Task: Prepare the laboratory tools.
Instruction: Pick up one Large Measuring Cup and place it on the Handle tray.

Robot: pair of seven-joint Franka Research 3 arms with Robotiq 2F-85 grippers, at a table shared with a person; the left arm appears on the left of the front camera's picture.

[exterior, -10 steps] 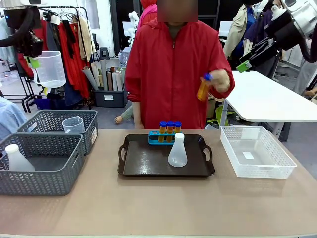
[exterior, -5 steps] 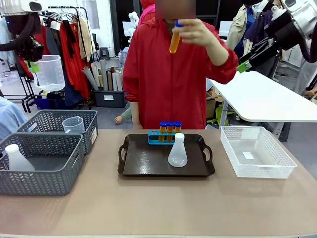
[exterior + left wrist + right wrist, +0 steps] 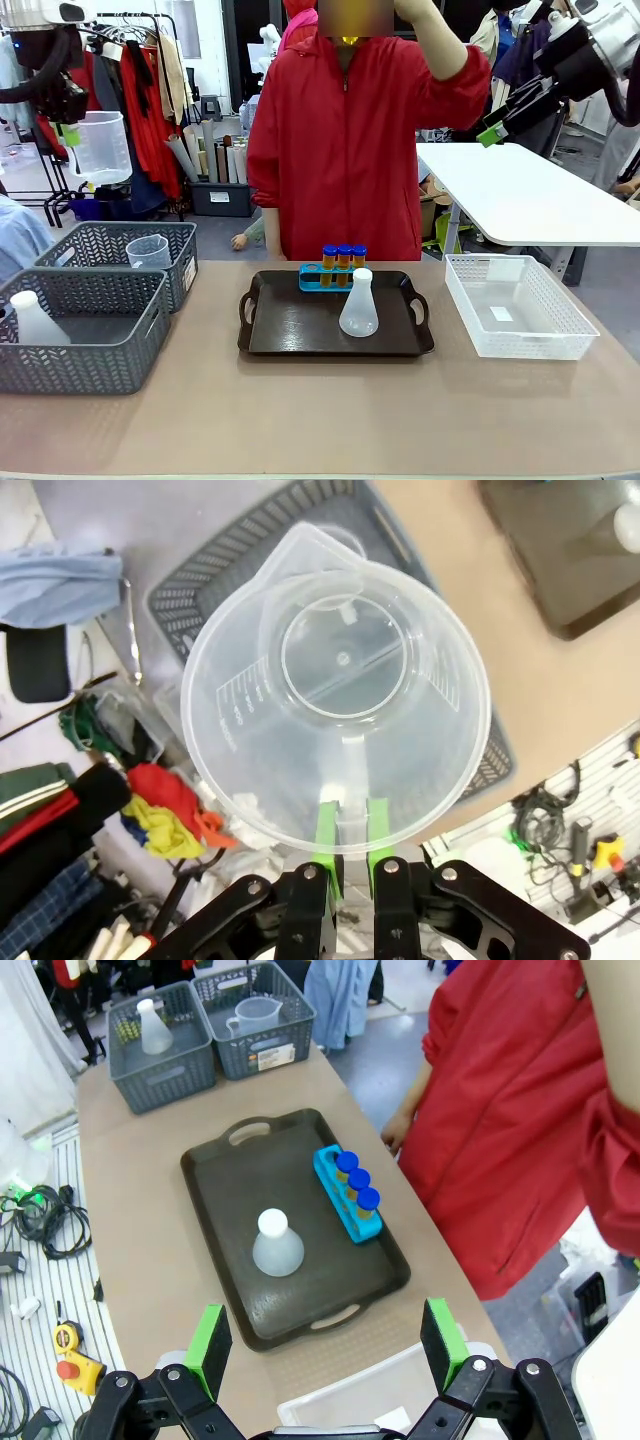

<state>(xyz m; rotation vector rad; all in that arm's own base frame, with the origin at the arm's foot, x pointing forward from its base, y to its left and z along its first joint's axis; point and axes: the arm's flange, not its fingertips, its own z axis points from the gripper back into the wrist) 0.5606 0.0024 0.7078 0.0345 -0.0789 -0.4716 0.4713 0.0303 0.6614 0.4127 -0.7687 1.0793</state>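
Desk [image 3: 320,425] front lies bare, tan and smooth; dark tray [image 3: 290,325] sits mid-desk holding translucent conical flask [image 3: 358,310]. Left pincer [image 3: 347,822] clamps the handle of clear beaker [image 3: 335,680]; right pincer [image 3: 327,1342] spread wide, empty.

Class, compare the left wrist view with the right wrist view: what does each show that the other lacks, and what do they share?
Left wrist view: the left tool shut on the handle of a clear measuring beaker, seen down its open mouth. Right wrist view: the open right tool, a blue rack holding three blue-capped tubes, and a person in red. Shared: the dark tray, the white conical flask on it, a grey basket, the table.
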